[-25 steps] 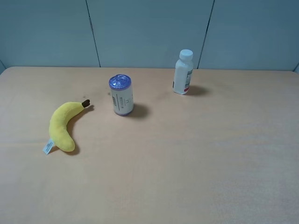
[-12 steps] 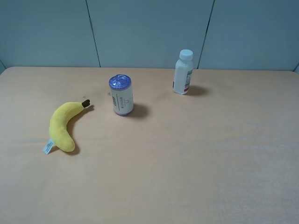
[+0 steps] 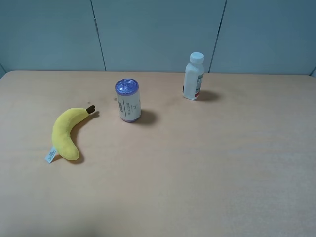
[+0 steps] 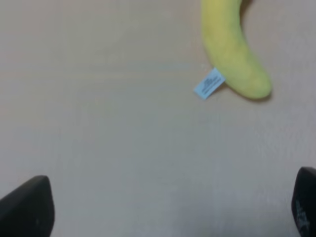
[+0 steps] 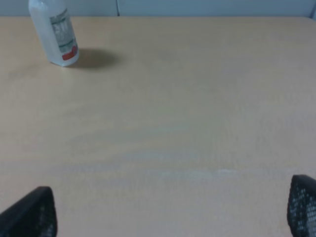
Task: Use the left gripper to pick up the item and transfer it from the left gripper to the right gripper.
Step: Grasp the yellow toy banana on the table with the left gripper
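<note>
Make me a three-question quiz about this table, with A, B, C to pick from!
1. In the high view, where does the plush banana lie?
A) left of the purple-lidded can
B) right of it
C) on top of it

2. How many containers stand on the table?
A) one
B) two
C) four

3. What is the left claw doing?
A) squeezing the banana
B) open, holding nothing
C) squeezing the can

Answers:
1 A, it lies apart from the can, to its left.
2 B, the can and the white bottle.
3 B, its fingertips sit wide apart over bare table.
</note>
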Controlling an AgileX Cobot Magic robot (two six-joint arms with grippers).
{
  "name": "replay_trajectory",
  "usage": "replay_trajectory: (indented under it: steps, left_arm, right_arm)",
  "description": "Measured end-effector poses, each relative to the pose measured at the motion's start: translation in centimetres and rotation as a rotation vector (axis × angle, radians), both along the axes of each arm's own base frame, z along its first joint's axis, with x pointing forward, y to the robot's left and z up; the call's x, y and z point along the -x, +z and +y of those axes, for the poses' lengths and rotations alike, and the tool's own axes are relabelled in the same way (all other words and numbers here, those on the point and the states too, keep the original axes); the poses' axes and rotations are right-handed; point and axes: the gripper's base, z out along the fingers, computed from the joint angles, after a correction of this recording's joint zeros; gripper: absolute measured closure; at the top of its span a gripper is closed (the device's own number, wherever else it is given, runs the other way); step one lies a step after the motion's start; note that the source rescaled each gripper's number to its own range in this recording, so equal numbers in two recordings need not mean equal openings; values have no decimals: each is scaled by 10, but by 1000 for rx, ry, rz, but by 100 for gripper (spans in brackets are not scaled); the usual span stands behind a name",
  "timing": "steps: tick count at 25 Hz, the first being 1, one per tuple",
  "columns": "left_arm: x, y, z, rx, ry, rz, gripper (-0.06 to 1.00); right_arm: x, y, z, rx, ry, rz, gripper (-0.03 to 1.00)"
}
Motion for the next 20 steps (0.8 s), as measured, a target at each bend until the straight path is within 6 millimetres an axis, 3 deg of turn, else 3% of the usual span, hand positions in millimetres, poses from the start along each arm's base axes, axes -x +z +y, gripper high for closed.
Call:
replay_trajectory:
  steps: [10, 20]
  left_arm:
    - [-80, -52, -35, 34, -25, 284, 1]
    - [-138, -133, -80, 25, -8, 420, 2]
  right_arm:
    - [0, 0, 0, 0, 0, 0, -3]
    - [0, 0, 0, 0, 0, 0, -3]
